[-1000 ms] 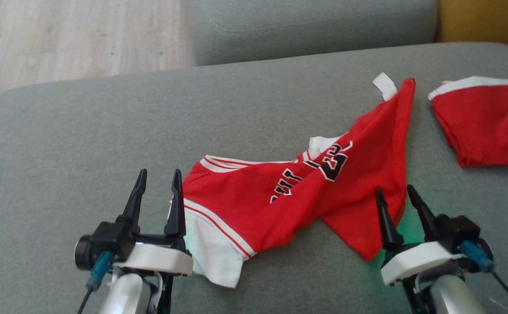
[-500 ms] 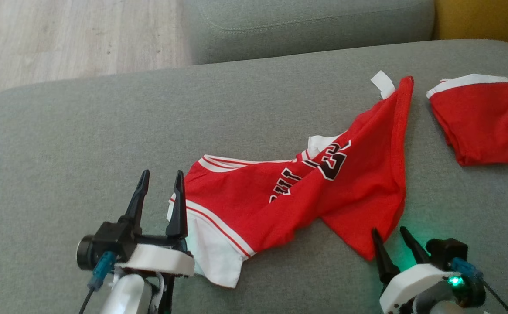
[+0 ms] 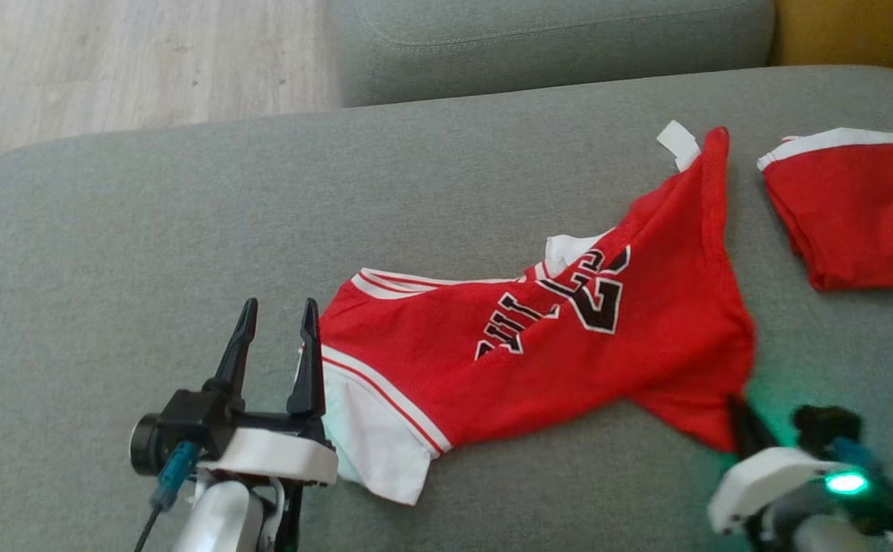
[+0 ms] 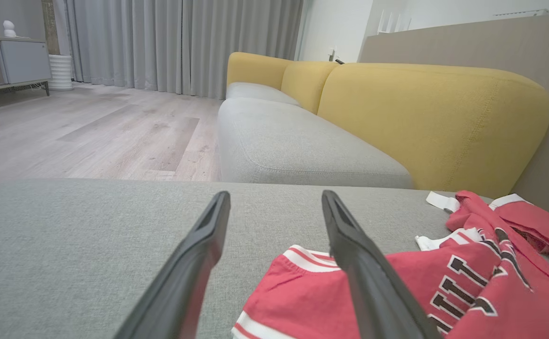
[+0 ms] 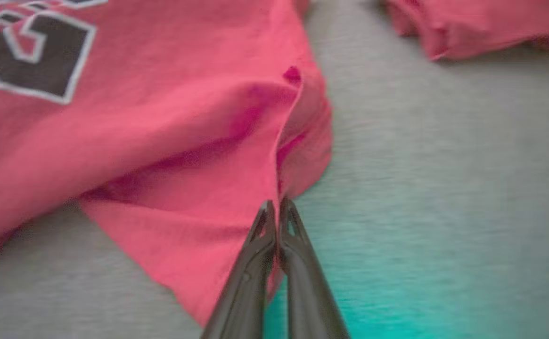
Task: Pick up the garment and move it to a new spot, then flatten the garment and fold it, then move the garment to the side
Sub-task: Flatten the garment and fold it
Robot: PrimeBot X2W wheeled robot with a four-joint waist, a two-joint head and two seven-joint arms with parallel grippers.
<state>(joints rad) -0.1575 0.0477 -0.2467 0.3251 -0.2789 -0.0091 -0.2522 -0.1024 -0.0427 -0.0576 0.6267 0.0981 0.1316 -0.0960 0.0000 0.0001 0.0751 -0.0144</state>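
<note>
1 red garment (image 3: 538, 345), long axis runs near-left to far-right: right hand (image 5: 276, 203) pinches its near-right corner, left hand (image 3: 279, 304) stands wide just beside its near-left end.

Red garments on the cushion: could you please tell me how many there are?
2: the lettered jersey spread over the cushion; a smaller red piece apart at the far right, partly cut off; more may be hidden.
</note>
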